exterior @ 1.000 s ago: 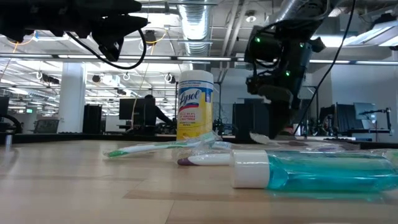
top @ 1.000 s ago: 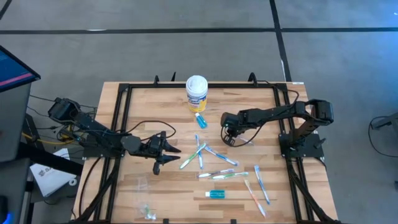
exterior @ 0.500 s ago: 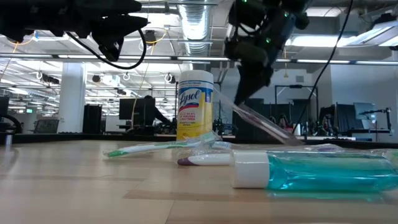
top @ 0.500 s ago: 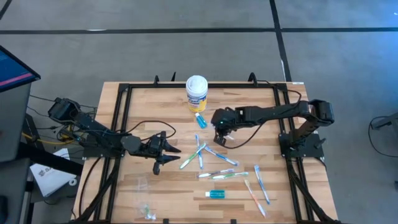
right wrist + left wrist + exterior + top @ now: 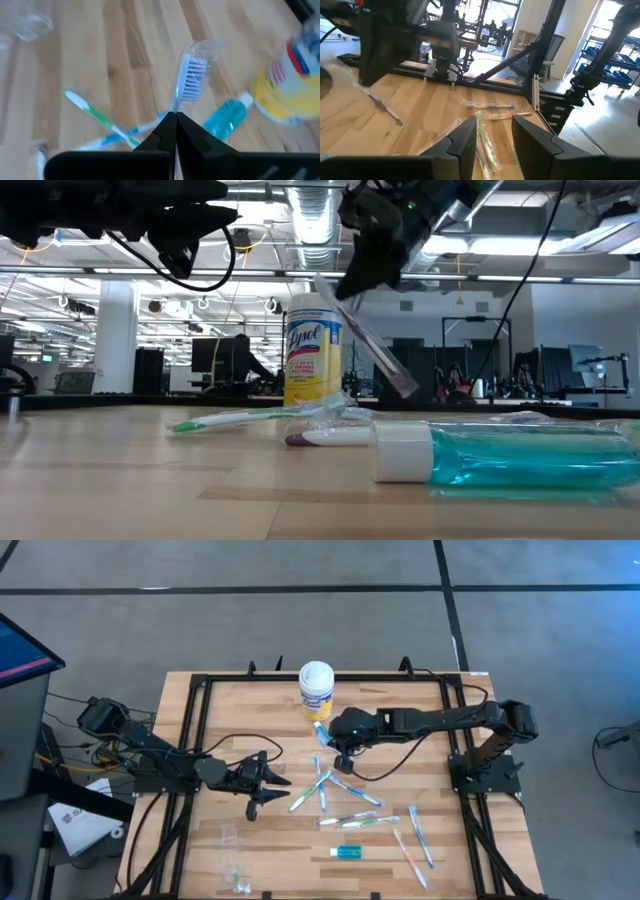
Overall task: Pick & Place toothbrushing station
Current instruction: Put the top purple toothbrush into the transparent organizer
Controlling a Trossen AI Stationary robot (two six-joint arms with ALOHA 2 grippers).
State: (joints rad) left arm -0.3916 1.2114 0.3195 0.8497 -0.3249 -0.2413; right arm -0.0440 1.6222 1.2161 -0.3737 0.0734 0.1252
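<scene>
Toothbrushing station: slim toothbrushes and two teal toothpaste tubes, scattered over the middle and right of the wooden table (image 5: pixel 220 720).
Near toothpaste tube (image 5: pixel 348 852): lies flat at the near edge of the scatter; in the low view it fills the foreground, white cap to the left (image 5: pixel 500 455).
Orange toothbrush (image 5: pixel 408 858): near right, beside a blue toothbrush (image 5: pixel 421 837).
Green toothbrushes: one (image 5: pixel 368 823) just beyond the near tube, another (image 5: pixel 310 791) left of the middle, both flat on the wood.
Left gripper (image 5: pixel 272 786): hangs over the left middle of the table, fingers spread apart with nothing between them; in its wrist view the dark fingers (image 5: pixel 462 145) stand apart above a wrapped green brush.
Right gripper (image 5: pixel 338 753): reaches over the middle of the table, fingers pinched tight on the handle of the wrapped toothbrush (image 5: pixel 186 80).
Wrapped toothbrush: lifted clear of the table, tilted in the low view (image 5: pixel 365 340), white bristles showing through the clear wrapper.
Far toothpaste tube (image 5: pixel 321 732): lies just beside the right gripper, between it and the canister.
Wipes canister (image 5: pixel 316 689): upright, yellow with a white lid, at the far middle of the table.
</scene>
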